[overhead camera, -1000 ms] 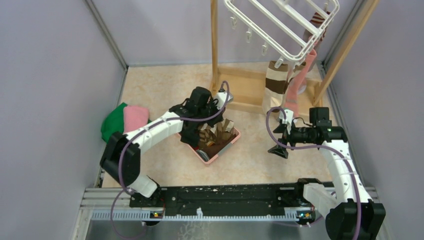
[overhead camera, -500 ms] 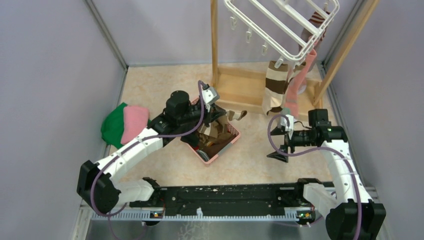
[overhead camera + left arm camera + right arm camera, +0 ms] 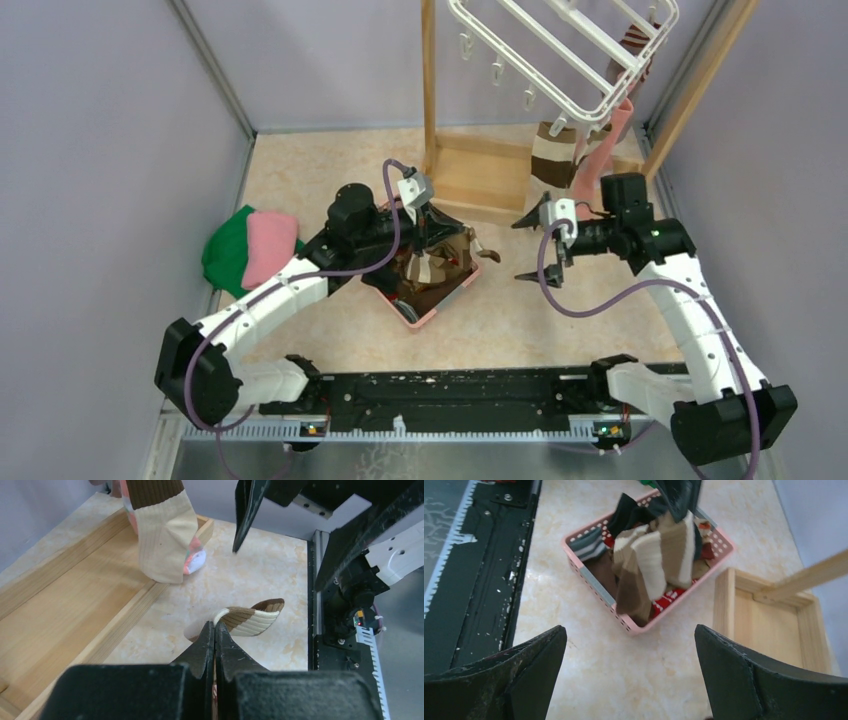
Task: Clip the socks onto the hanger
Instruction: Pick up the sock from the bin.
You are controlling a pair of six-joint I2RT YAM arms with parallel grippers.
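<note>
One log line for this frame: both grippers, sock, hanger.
left gripper: shut on striped sock, over basket | right gripper: open, empty, facing basket | hanger: partly filled

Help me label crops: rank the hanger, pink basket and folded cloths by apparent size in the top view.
1. hanger: largest, though raised toward the camera and cropped by the frame.
2. pink basket and folded cloths look about alike; no ranking.

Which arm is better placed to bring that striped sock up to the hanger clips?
Left, probably. The left gripper is shut on the striped sock, held above the pink basket. The right gripper is open and empty, though it sits nearer the hanger.
</note>
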